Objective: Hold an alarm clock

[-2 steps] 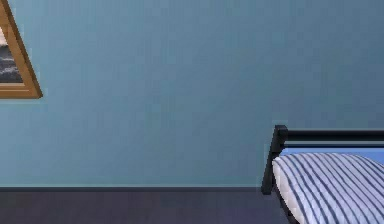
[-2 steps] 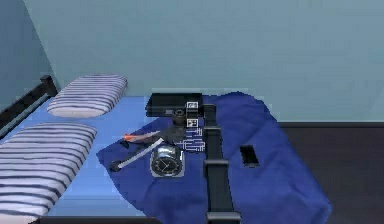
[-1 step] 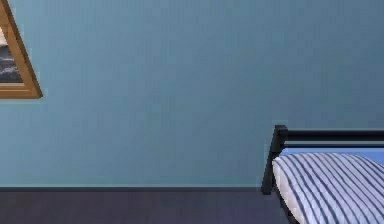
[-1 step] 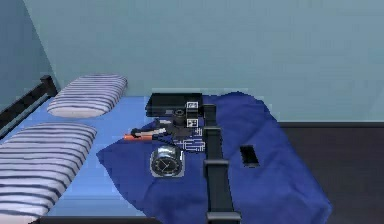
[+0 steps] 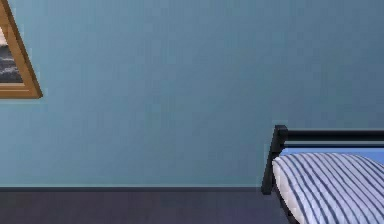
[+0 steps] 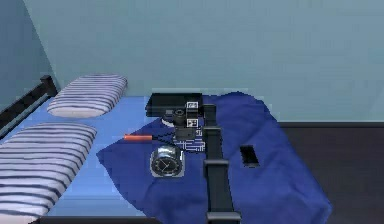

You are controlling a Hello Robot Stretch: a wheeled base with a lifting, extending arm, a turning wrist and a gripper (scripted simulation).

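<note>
The arm (image 6: 218,185) is rising over the bed's (image 6: 125,115) near edge and is reaching out across the middle of the bed, where a dark blue blanket (image 6: 270,170) is lying rumpled. On that blanket, close to the bed's near edge and just beside the arm, a round silver-grey thing with a glassy face is lying; by its shape I am taking it for the alarm clock (image 6: 167,162). On the arm's other side, also in the bed's middle, a small dark slab (image 6: 248,155) is lying flat. Farther out across the bed, the two white squares (image 6: 213,130) are marking the arm's end, with the jaws next to them.

Judging from this, the task is not yet done. The clock is sitting on the bed, not hanging clear of it. What is left is bringing the jaws to it, taking hold and lifting.

Much is hard to make out. I cannot tell whether the jaws are released or clenched, nor whether they are holding anything, since a thin red stick (image 6: 140,137) and a flat black case (image 6: 175,103) are lying on the bed right around them. Two striped pillows (image 6: 88,95) are lying at the bed's head. In the forward view one striped pillow (image 5: 330,180) and the dark bed frame (image 5: 278,150) are being cut off at the edge, and a framed picture (image 5: 15,70) is hanging well apart from the bed.
</note>
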